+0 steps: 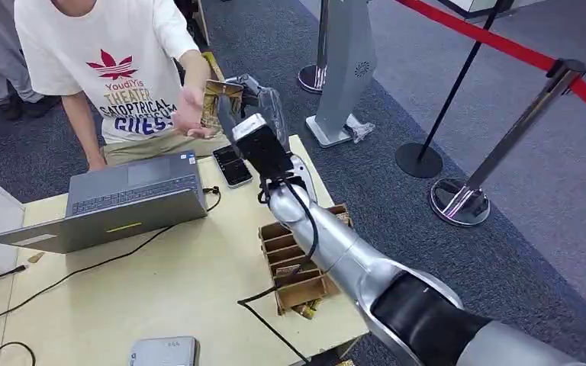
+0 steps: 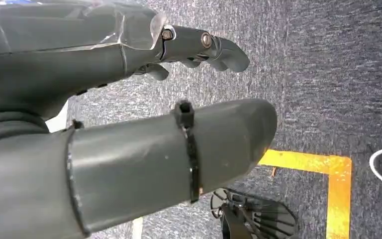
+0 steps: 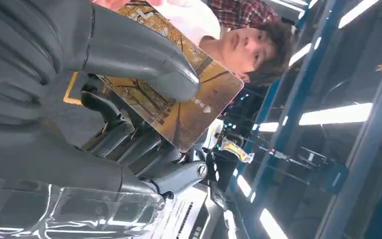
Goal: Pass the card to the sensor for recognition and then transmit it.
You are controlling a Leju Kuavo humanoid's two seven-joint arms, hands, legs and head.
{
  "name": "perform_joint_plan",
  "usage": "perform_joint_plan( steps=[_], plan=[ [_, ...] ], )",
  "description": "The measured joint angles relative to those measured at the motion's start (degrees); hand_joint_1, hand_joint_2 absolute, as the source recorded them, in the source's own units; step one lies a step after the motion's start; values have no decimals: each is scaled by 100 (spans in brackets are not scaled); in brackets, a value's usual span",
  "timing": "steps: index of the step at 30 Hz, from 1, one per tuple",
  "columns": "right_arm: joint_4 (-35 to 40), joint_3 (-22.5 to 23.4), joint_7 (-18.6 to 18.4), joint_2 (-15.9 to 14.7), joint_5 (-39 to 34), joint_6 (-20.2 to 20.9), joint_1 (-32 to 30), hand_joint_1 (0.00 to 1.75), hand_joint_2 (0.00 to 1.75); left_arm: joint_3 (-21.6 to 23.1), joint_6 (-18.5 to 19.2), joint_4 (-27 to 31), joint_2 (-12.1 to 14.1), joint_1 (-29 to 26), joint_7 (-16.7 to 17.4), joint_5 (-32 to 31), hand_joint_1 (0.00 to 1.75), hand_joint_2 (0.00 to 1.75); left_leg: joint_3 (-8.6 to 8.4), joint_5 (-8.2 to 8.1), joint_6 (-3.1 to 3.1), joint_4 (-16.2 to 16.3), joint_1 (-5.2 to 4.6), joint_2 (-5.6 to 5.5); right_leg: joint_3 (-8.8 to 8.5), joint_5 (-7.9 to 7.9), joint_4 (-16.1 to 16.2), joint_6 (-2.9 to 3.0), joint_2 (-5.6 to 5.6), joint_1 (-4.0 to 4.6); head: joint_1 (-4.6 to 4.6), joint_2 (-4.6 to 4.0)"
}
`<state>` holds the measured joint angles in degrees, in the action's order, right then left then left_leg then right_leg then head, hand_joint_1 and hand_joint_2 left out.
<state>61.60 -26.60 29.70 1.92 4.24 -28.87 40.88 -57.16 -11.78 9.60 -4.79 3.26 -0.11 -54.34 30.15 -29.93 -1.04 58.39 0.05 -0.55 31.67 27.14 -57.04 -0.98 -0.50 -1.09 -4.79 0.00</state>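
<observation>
A brown and gold patterned card [image 1: 220,103] is held up beyond the table's far edge, pinched in my right hand [image 1: 258,99]. In the right wrist view the thick thumb [image 3: 144,57] presses on the card [image 3: 189,107] and the dark fingers [image 3: 129,139] back it from behind. A person in a white T-shirt [image 1: 114,61] sits across the table, with an open hand [image 1: 188,114] right at the card's edge; I cannot tell whether it grips the card. My left hand [image 2: 144,114] hangs over grey carpet, fingers apart and holding nothing.
On the pale table [image 1: 168,282] are an open grey laptop [image 1: 122,198], a black phone [image 1: 233,165], a cardboard divider box [image 1: 297,263], a small grey device [image 1: 164,352] at the near edge, and black cables [image 1: 84,271]. Stanchions with red rope [image 1: 465,198] stand to the right.
</observation>
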Motion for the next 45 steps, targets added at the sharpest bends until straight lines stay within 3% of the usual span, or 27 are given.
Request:
perform_joint_plan(
  steps=[12, 14, 16, 17, 18, 19, 20, 34, 45],
  plan=[
    [-761, -63, 348, 352, 1148, -954, -7, 175, 175, -4, -101, 0, -53, 3, 20, 50, 0, 0, 1, 0, 0, 0, 1, 0, 1, 0, 0, 0, 0, 0, -2, 0],
    [-868, -92, 402, 389, 1347, -995, -77, 157, 175, -4, -114, 0, -70, 3, 20, 50, 0, 0, 1, 0, 0, 0, 1, 0, 0, 0, 0, 0, 0, 0, -2, 0],
    [-955, -101, 457, 430, 1632, -1004, -183, 154, 175, -7, -133, 0, -81, 0, 17, 55, 0, 0, 1, 0, 0, 0, 1, 0, 1, 1, 0, 0, 0, 0, -2, 0],
    [-1003, -101, 474, 450, 1776, -1008, -237, 133, 175, -7, -144, 0, -83, 0, 17, 68, 0, 0, 1, 0, 0, 0, 1, 0, 1, 1, 0, 0, 0, 0, -2, 0],
    [-1043, -101, 479, 466, 1854, -1012, -279, 52, 175, -9, -146, 0, -88, 0, 13, 72, 0, 0, 1, 0, 0, 0, 1, 0, 1, 1, 0, 0, 0, 0, 0, 0],
    [-1082, -101, 490, 479, 1885, -1015, -320, 14, 175, -11, -146, 0, -88, -1, 7, 79, 0, 0, 1, 0, 0, 0, 1, 0, 1, 1, 0, 0, 0, 0, -2, 0],
    [-1128, -101, 492, 487, 1917, -1014, -352, 0, 175, -13, -146, 0, -92, -2, 0, 85, 0, 0, 1, -1, 0, 0, 1, 0, 1, 1, 0, 0, 0, 0, -2, 0],
    [-1402, -103, 645, 496, 1607, -975, -582, 0, 175, -142, -199, 0, -109, -11, -2, 184, 0, 0, 2, 0, 0, 0, 1, 0, 1, 1, 1, 0, 0, 0, -2, 0],
    [274, -199, 428, 358, 1509, -925, -1292, 0, 175, -265, -208, 0, -125, -15, 4, 247, 0, 0, 5, -1, 0, 0, 0, 0, 6, 2, 2, 0, 0, 0, -2, 0]
  ],
)
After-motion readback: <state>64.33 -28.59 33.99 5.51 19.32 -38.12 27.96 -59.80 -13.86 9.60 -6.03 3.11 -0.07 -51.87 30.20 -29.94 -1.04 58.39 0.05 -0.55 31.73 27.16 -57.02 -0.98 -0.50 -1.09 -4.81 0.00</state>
